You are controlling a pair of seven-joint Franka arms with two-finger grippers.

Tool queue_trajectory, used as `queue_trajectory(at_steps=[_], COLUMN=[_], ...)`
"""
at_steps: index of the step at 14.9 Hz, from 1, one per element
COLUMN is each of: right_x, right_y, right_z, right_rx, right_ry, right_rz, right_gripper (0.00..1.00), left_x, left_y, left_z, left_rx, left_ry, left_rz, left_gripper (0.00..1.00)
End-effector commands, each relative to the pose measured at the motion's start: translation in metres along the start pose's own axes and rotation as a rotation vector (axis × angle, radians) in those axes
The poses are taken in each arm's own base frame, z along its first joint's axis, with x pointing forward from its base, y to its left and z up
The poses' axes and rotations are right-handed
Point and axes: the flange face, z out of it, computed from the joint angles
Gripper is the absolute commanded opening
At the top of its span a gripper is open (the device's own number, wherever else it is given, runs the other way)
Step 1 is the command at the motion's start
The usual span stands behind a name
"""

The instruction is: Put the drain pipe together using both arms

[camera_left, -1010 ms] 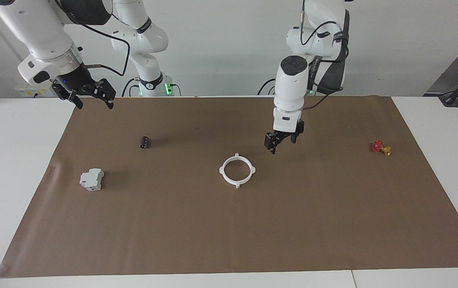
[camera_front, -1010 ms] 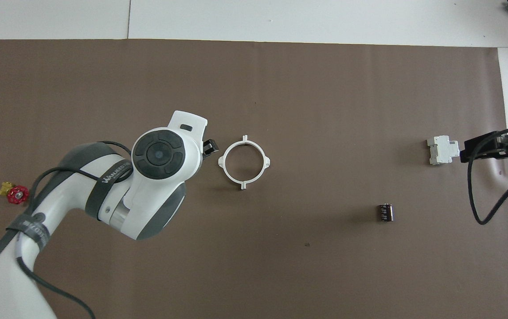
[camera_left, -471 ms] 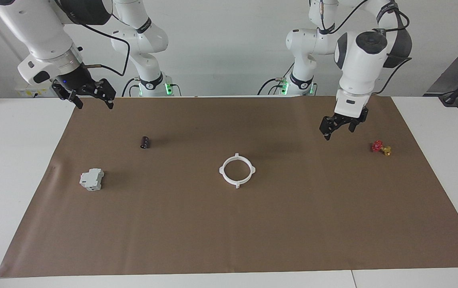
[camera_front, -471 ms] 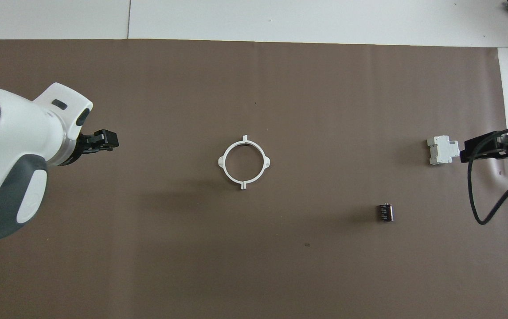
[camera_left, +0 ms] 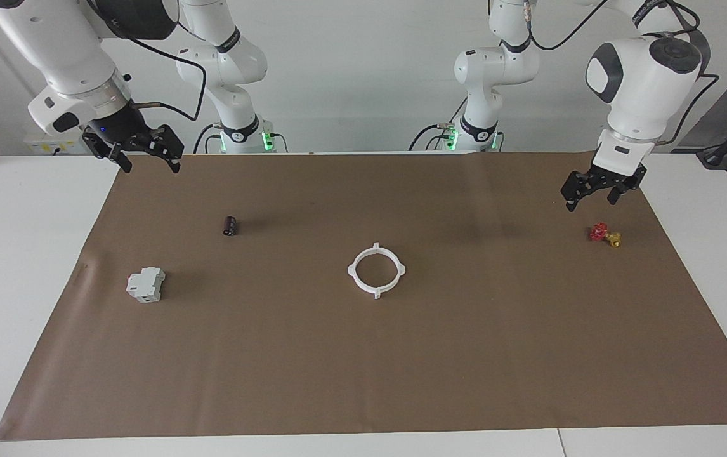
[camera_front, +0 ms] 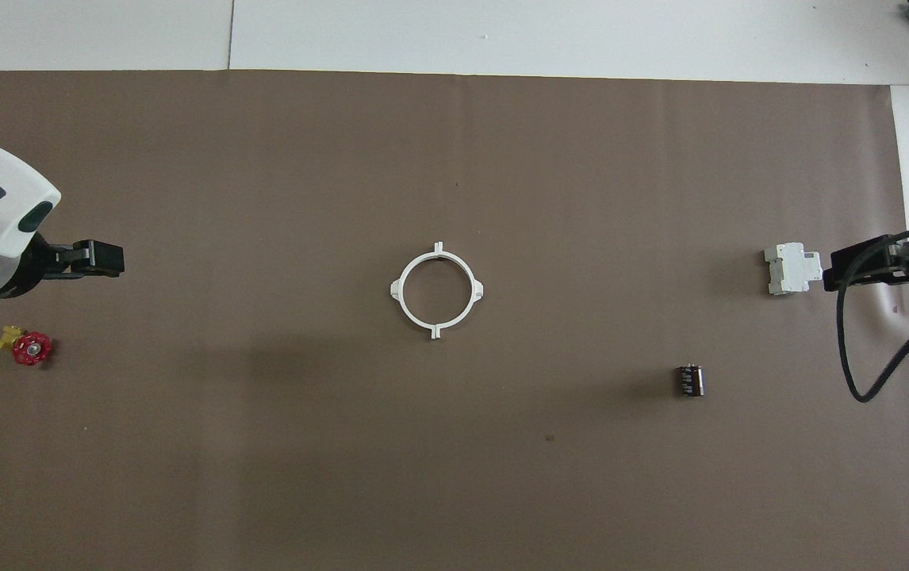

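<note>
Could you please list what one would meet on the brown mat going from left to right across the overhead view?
Red-and-yellow valve → white ring → small black cylinder → grey-white block.

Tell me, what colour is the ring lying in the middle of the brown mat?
White. The ring shows best in the overhead view.

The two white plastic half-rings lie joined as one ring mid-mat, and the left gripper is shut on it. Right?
Not quite. The white plastic ring does lie joined mid-mat, but the left gripper hangs open and empty above the small red-and-yellow valve, well clear of the ring. The facing view shows it.
</note>
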Motion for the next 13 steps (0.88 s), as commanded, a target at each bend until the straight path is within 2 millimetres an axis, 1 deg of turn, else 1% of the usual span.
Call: queue_trajectory(at_steps=[1,4,6,9,11,13], right_x=[-0.003,-0.003,-0.003,-0.003,-0.003,-0.003], right_y=[0.003,0.003,0.003,0.003,0.003,0.003], right_z=[-0.003,-0.003,-0.003,-0.003,-0.003,-0.003], right_rx=[0.021,0.021,0.021,0.021,0.021,0.021], right_ry=[0.011,0.011,0.011,0.011,0.011,0.011], right_rz=[-0.010,-0.010,-0.010,-0.010,-0.010,-0.009], right_gripper=[1.00,1.00,1.00,1.00,1.00,1.00], left_x=[-0.001,0.001,0.000,0.006,0.007,0.008], left_y=[-0.010,-0.016,-0.017,-0.008,-0.004,-0.002], left_z=[-0.021,-0.028,-0.028,-0.041,-0.041,-0.047], left_rx=[-0.050,-0.070,-0.070,-0.071,-0.071,-0.065], left_ry=[-0.004,0.009,0.000,0.019,0.018,0.006], left_rz=[0.035,0.026,0.024,0.030,0.035,0.046], left_gripper=[1.00,1.00,1.00,1.00,1.00,1.00])
